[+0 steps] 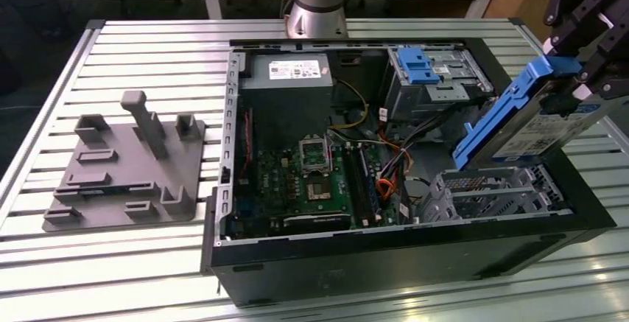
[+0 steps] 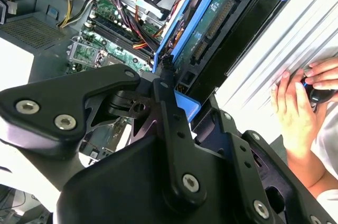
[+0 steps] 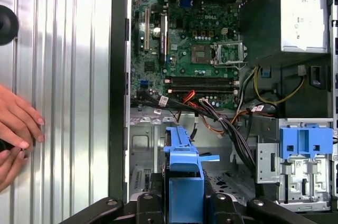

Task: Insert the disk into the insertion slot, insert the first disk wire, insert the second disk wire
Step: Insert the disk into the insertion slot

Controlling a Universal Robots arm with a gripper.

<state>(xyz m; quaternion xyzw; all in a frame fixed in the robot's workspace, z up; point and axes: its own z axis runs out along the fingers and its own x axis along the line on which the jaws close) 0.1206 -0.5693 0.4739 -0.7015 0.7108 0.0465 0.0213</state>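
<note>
Over the insertion slot (image 1: 487, 193): disk (image 1: 538, 127) tilted, at one o'clock.
Gripper (image 1: 570, 86): clamped on its blue frame (image 1: 491, 127).
Disk: I judge it stiff, fragile; hold frame.

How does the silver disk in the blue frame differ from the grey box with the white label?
The flat silver disk in its blue plastic frame is thin and tilted, held aloft by the gripper; the grey power-supply box is bulky, level and seated in a corner of the black computer case. Both are rectangular and carry white labels.
</note>
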